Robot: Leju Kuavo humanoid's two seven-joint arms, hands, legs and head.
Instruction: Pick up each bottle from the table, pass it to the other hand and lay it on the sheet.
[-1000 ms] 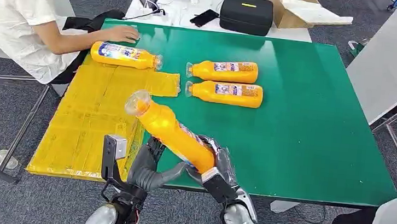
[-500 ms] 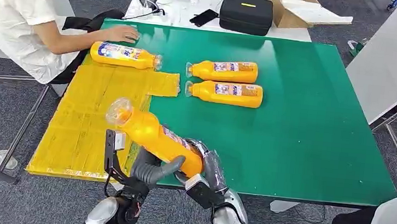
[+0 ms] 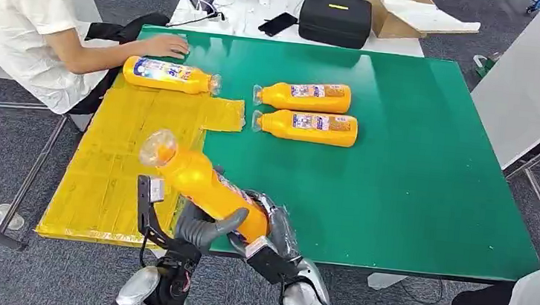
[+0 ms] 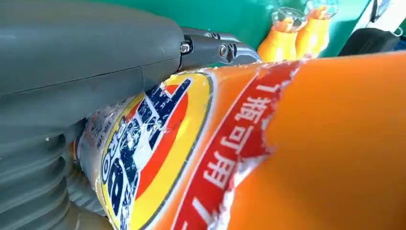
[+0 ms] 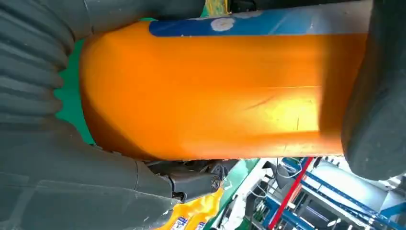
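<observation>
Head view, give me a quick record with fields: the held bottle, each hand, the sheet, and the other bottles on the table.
held bottle: orange bottle, tilted, cap end toward the yellow sheet
right hand: grips the bottle's base end
left hand: fingers around the bottle's middle
on sheet: one labelled bottle lying at its far edge
on green table: two bottles lying side by side
nearby: a person's hand on the table

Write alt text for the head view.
Both robot hands, left hand and right hand, grip a tilted orange bottle at the green table's near edge. One bottle lies on the yellow sheet; two lie on the table.
</observation>
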